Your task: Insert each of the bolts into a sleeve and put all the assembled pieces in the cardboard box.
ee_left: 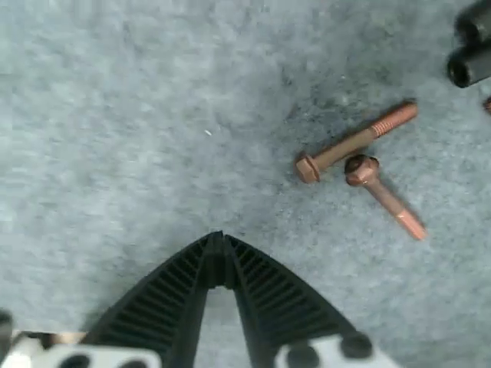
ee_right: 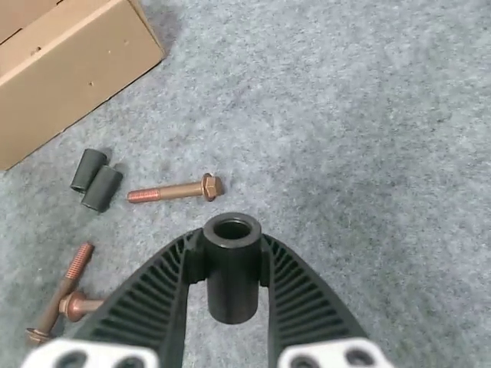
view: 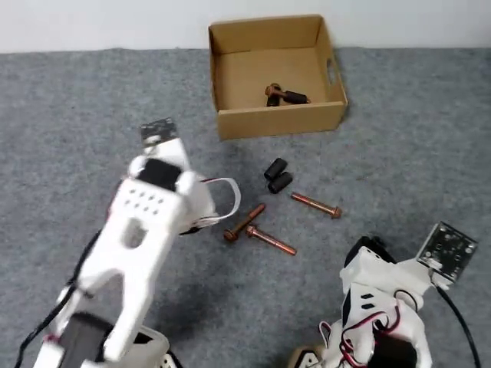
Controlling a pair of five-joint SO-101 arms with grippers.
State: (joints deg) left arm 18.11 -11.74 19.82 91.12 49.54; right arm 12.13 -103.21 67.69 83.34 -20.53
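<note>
right gripper (ee_right: 232, 253), low at the near right of the carpet (view: 399, 138): clamped on a black sleeve (ee_right: 232, 287), held by its sides with the open bore facing out past the jaw tips. bore looks empty.

left gripper (ee_left: 222, 241), near left, over bare carpet: jaws pressed together, nothing between them.

just beyond it, bolt 1 (ee_left: 383, 198) and bolt 2 (ee_left: 357, 142) lie in a v, heads close together, shanks splaying apart. cannot tell if the heads touch.

further on and to the right, bolt 3 (ee_right: 175, 190) lies alone, apart from the other two.

past that, two spare sleeves (ee_right: 96, 180) lie side by side, touching.

farthest, the box (view: 280, 121) sits against the back edge, open top. two assembled pieces lie inside near the front wall.

step in hand, as i judge it: third assembly. a sleeve is already up; no bolt is yet picked. three bolts and three sleeves remain outside the box, so the job is roughly two fifths done.

next move calls for: the left jaws parting, dropping onto bolt 2 or bolt 1, gripping near the head so the threaded end stays free. the v is tight; closing on one may nudge the other. then line the shank up with the bore. the sleeve must be kept steady, since a small tilt would jam the tip on the rim.
</note>
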